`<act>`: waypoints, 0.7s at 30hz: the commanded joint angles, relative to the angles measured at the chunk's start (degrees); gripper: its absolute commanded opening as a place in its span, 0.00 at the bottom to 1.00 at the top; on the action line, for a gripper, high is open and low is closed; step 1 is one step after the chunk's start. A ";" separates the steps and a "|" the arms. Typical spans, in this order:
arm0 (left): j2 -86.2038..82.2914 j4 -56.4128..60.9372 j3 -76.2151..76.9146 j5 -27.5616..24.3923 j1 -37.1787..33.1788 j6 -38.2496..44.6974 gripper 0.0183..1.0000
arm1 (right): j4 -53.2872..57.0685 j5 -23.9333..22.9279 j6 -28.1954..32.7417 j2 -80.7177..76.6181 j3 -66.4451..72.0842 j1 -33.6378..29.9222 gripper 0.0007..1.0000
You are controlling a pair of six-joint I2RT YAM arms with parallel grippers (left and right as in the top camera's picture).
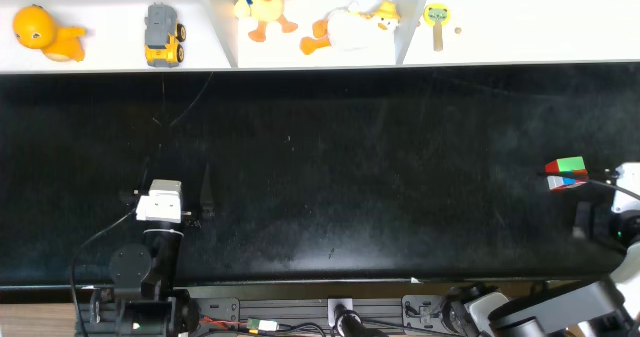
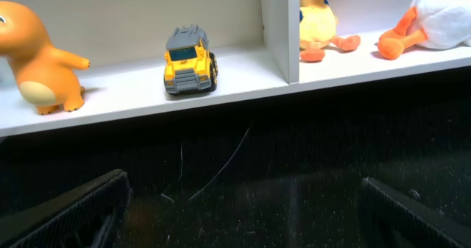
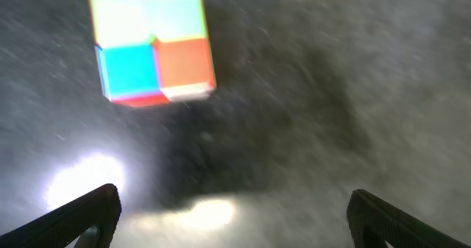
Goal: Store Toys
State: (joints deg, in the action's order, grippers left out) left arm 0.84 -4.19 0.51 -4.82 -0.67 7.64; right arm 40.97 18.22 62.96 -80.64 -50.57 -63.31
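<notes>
A multicoloured cube (image 1: 566, 172) lies on the black table (image 1: 380, 167) near its right edge. In the right wrist view the cube (image 3: 151, 45) sits just ahead of my right gripper (image 3: 232, 204), which is open and off to one side of it, not touching. In the top view my right gripper (image 1: 596, 195) is beside the cube. At the front left, my left gripper (image 1: 178, 180) is raised well over the table. In its own view the left gripper (image 2: 239, 196) is open and empty, facing the shelf.
A white shelf (image 1: 320, 59) runs along the table's far edge. It holds an orange figure (image 1: 45, 32), a yellow truck (image 1: 163, 35), a yellow duck plush (image 1: 264, 5), a white duck plush (image 1: 350, 27) and a small green toy (image 1: 437, 19). Dividers split the shelf.
</notes>
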 commanded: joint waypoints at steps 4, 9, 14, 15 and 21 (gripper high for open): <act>-0.68 -0.31 -0.04 0.50 0.37 -0.61 1.00 | -0.98 7.61 -4.83 -4.33 -1.44 3.10 1.00; -0.68 -0.31 -0.04 0.48 0.37 -0.61 1.00 | -1.22 7.89 -5.79 -7.52 -2.40 6.97 1.00; -0.68 -0.31 -0.04 0.50 0.37 -0.61 1.00 | -3.85 8.22 -9.49 -8.63 -3.23 9.60 0.99; -0.68 -0.31 -0.04 0.48 0.37 -0.61 1.00 | -4.44 8.20 -10.36 -8.61 -3.41 9.81 0.99; -0.68 -0.31 -0.04 0.48 0.37 -0.61 1.00 | -4.39 6.01 -12.85 -8.87 -3.98 10.10 1.00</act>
State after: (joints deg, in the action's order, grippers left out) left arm 0.84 -4.19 0.51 -4.82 -0.67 7.64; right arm 36.27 24.77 52.45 -89.10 -52.88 -53.47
